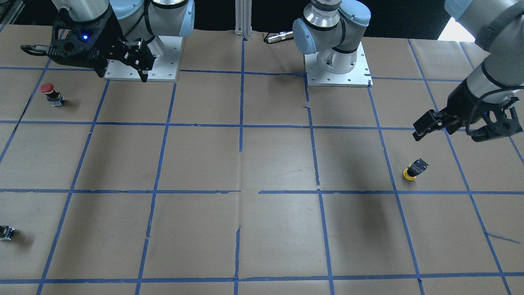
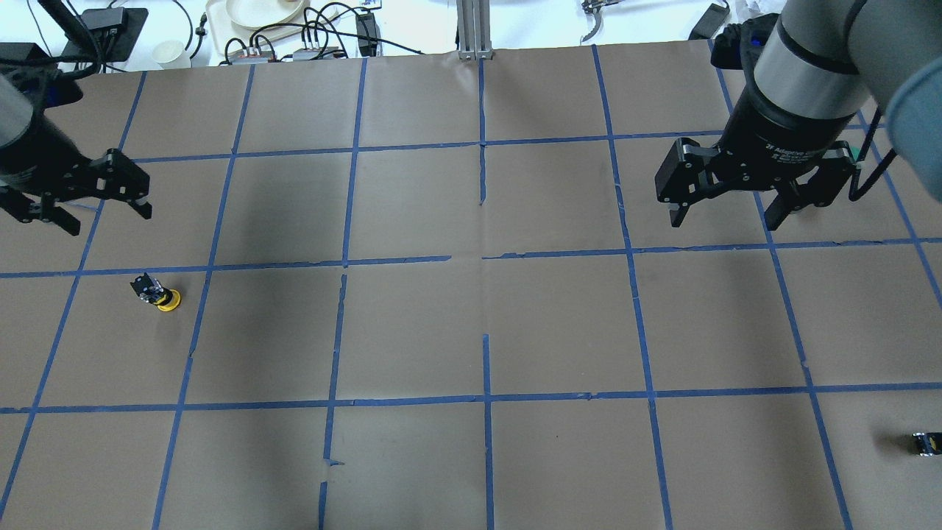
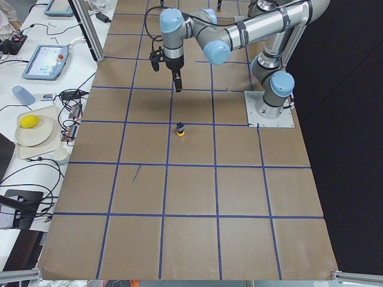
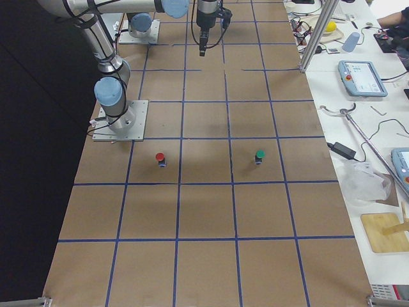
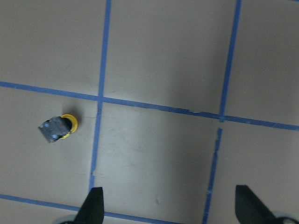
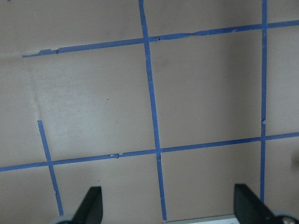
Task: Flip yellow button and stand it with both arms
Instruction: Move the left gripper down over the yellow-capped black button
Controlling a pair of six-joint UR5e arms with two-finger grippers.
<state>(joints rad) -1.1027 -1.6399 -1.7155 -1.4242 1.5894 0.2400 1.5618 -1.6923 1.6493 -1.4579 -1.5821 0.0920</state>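
The yellow button (image 1: 414, 169) rests on the brown paper with its yellow cap down and its grey-black block on top, leaning a little. It also shows in the overhead view (image 2: 156, 292), the exterior left view (image 3: 180, 129) and the left wrist view (image 5: 58, 128). My left gripper (image 2: 110, 219) hangs open and empty above the table, apart from the button, toward the far side; it shows too in the front view (image 1: 448, 136) and its wrist view (image 5: 170, 205). My right gripper (image 2: 725, 218) is open and empty, high over the table's other end (image 1: 84, 61), with only taped paper below it (image 6: 169, 205).
A red-capped button (image 1: 51, 94) stands near the right arm's base. A green-capped button (image 4: 259, 155) stands beside it further out. The tiny dark block (image 2: 923, 443) at the near left edge of the front view is the green-capped button's body. Both arm baseplates (image 1: 339, 73) sit at the table's robot side.
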